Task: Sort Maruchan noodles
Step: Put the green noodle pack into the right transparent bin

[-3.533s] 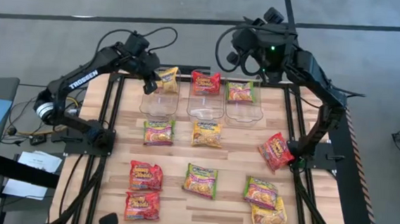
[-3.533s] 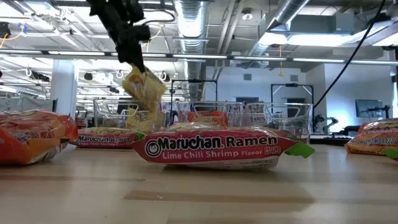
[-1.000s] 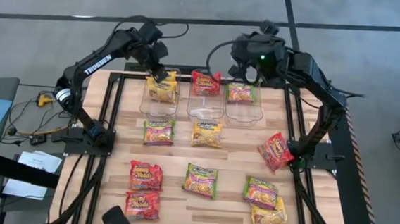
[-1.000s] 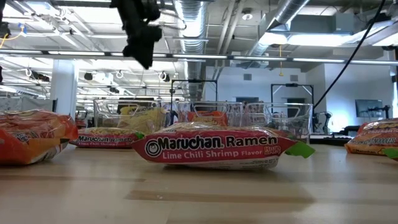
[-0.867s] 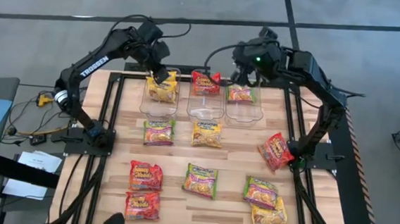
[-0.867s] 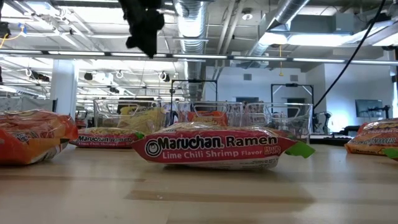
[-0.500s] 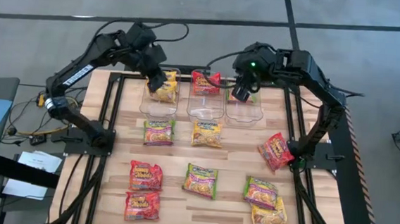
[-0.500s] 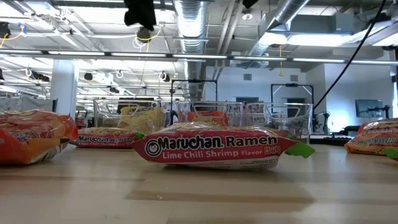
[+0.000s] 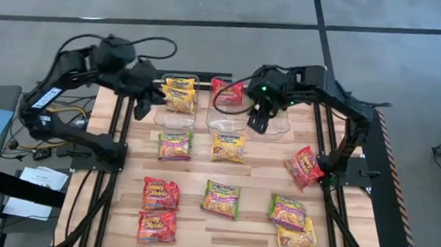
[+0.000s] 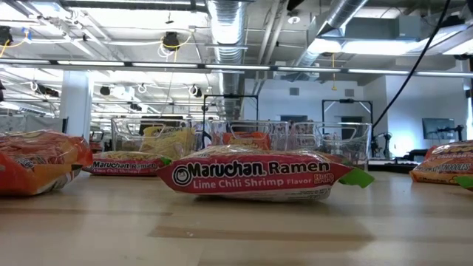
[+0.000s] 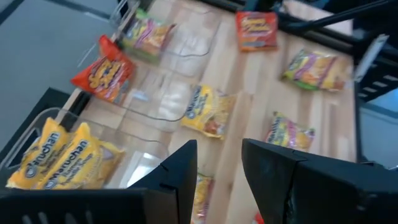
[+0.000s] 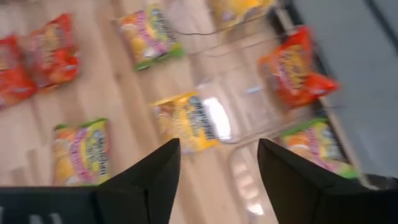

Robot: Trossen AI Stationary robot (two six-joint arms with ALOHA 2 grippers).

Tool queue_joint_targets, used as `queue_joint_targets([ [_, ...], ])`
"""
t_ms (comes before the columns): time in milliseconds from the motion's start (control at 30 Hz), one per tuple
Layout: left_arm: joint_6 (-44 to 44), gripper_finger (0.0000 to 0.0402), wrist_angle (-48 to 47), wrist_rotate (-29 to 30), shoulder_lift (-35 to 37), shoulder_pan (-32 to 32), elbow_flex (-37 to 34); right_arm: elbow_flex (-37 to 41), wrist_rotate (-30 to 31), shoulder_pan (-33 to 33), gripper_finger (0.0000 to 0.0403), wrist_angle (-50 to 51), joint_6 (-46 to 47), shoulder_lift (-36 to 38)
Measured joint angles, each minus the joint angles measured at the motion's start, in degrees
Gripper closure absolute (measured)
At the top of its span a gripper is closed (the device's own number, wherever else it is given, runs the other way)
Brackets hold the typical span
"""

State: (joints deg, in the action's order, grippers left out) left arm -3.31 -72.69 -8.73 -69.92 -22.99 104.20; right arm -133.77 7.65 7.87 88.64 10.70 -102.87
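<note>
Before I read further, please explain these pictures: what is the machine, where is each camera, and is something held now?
Two dark robot arms work at a wooden table. One camera looks straight down, one sits at table height, and one rides on each wrist. The left hand hangs open beside the left bin. The right hand is open above the bins. Neither holds anything. Ramen packets lie across the table. Yellow packets are in the left bin, a red packet in the middle bin.

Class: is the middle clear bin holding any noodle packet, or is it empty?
Holding one: a red packet leans in the middle bin's far end.
</note>
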Motion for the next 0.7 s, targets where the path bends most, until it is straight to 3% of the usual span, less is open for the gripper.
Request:
queue_joint_targets([
  [133, -1.0, 0.0288, 0.0, 0.0, 2.4, 2.7, 0.0, 0.0, -4.0, -2.7, 0.0152, 0.2, 0.4, -2.5],
  [400, -2.1, 0.0288, -3.1, 0.1, 3.8, 5.9, 0.0, 0.0, -13.3, -9.4, 0.0154, 1.4, 11.9, -6.8],
  [700, -1.4, 0.0288, -5.3, 0.1, 3.6, 8.2, -2.1, 0.1, -13.8, -19.4, 0.0154, 1.4, 21.6, -12.2],
])
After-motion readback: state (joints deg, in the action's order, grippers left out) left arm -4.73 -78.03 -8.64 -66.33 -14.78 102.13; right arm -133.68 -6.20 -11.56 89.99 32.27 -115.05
